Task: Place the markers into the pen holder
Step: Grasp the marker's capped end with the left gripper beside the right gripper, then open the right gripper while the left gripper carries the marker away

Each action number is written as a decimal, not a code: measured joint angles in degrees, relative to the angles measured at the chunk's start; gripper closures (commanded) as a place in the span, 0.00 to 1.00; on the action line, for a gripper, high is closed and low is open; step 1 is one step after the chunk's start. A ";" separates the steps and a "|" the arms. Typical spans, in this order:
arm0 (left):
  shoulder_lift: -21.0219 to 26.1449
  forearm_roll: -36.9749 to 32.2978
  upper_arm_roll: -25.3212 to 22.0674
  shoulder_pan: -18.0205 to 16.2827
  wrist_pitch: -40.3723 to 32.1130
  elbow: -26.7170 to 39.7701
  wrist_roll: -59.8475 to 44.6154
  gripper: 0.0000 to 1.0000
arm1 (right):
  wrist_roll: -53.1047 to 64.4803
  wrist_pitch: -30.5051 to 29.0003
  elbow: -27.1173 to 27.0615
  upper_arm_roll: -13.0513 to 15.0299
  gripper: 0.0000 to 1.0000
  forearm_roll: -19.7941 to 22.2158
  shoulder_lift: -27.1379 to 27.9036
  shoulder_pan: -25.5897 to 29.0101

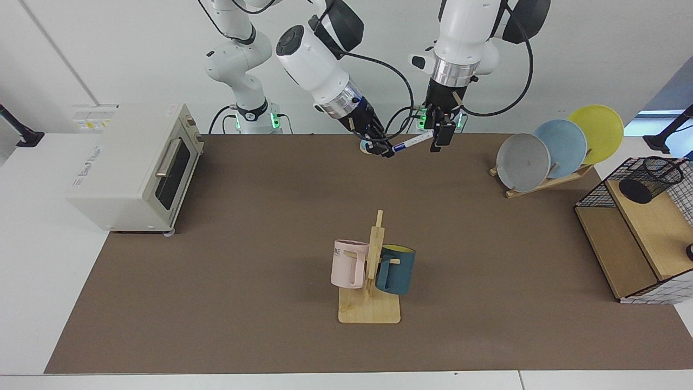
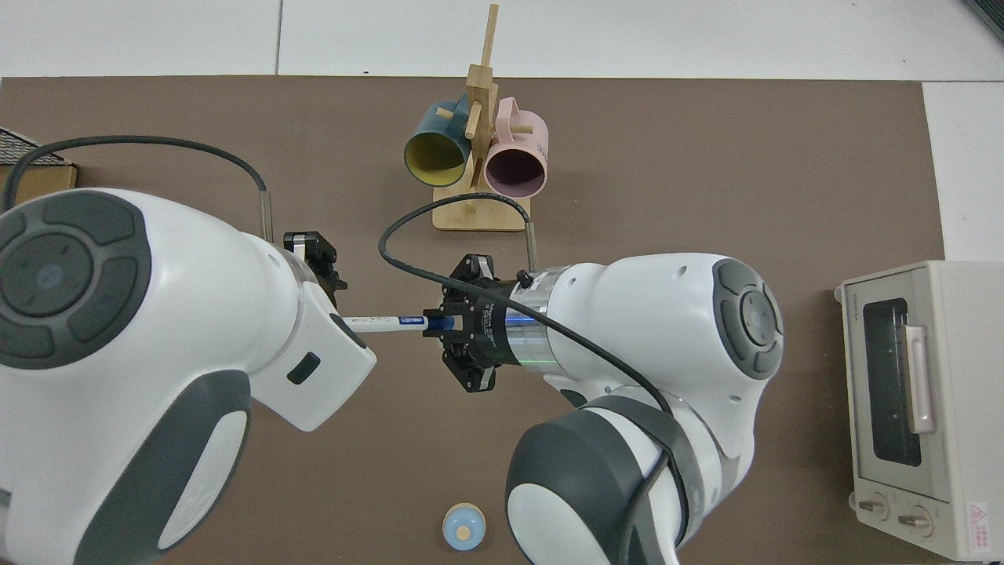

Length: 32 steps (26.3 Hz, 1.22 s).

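Two Franka arms meet over the far edge of a brown table mat (image 1: 227, 303) in what looks like a mid-air handover. The right gripper (image 1: 385, 152), reaching in from the arm based at the facing view's left, is clamped on the dark-capped end of the marker (image 1: 412, 142), holding it clear of the mat with its white barrel pointing toward the other arm. The left gripper (image 1: 439, 136) hangs at the marker's free end, fingers pointing down. From above, that arm's white wrist covers the tip of the marker (image 2: 386, 320), so whether the left jaws are spread beside the barrel or closed on it cannot be told from either view.

The pen holder (image 1: 652, 177), a black mesh cup, stands upright on the wooden top of a wire-grid rack (image 1: 639, 238) at the facing view's right edge, well apart from both grippers, and no marker shows in it.

Judged from this, the pick-up is done and the transfer is at most half made. Still ahead: the left gripper taking the marker, the carry past the plate rack (image 1: 552, 157) to the holder, and the drop into its mouth. A mug stand (image 1: 371, 276) and a toaster oven (image 1: 135, 168) play no part.
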<state>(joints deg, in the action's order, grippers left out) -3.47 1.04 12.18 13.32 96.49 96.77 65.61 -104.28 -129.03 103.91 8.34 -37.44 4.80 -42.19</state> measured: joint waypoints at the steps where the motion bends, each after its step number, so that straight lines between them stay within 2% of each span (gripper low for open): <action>1: 0.00 0.00 0.17 0.00 0.16 0.11 -0.15 0.77 | 0.00 0.00 0.00 0.00 1.00 0.00 0.00 0.00; 4: -0.01 0.00 0.87 0.03 0.30 0.22 -1.36 0.98 | 0.00 0.00 0.00 0.00 1.00 0.00 0.00 0.00; 5: -0.01 0.00 1.19 0.05 0.31 0.22 -1.94 1.00 | 0.00 0.00 0.00 0.00 1.00 0.00 0.00 0.00; 16: -0.12 -0.74 2.32 0.19 0.67 0.23 -4.50 1.00 | 0.00 0.11 0.05 0.05 1.00 0.01 0.00 -0.01; 17: -0.12 -0.74 2.31 0.20 0.67 0.23 -4.53 1.00 | 0.00 0.11 0.05 0.05 0.91 0.01 0.00 -0.01; 18: -0.12 -0.74 2.29 0.20 0.66 0.23 -4.56 1.00 | 0.00 0.10 0.05 0.05 0.42 0.01 0.00 -0.01; 19: -0.12 -0.74 2.28 0.20 0.65 0.23 -4.62 1.00 | 0.00 0.09 0.05 0.05 0.00 0.01 0.00 -0.01; 26: -0.13 -0.72 0.69 0.17 0.38 0.53 -5.89 1.00 | 0.01 -0.14 0.05 0.38 0.00 0.16 0.22 0.08; 30: -0.12 -0.74 -2.86 0.12 0.09 0.85 -5.91 1.00 | 0.07 -0.14 0.07 0.75 0.00 0.70 0.24 0.14; 32: -0.12 -1.31 -5.05 0.07 -0.20 1.10 -5.91 1.00 | 0.30 -0.07 0.07 0.87 0.00 2.26 0.24 0.34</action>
<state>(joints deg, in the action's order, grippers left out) -3.59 -0.27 7.13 13.39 96.29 97.87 59.70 -103.99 -129.09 103.98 9.21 -35.18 5.04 -41.85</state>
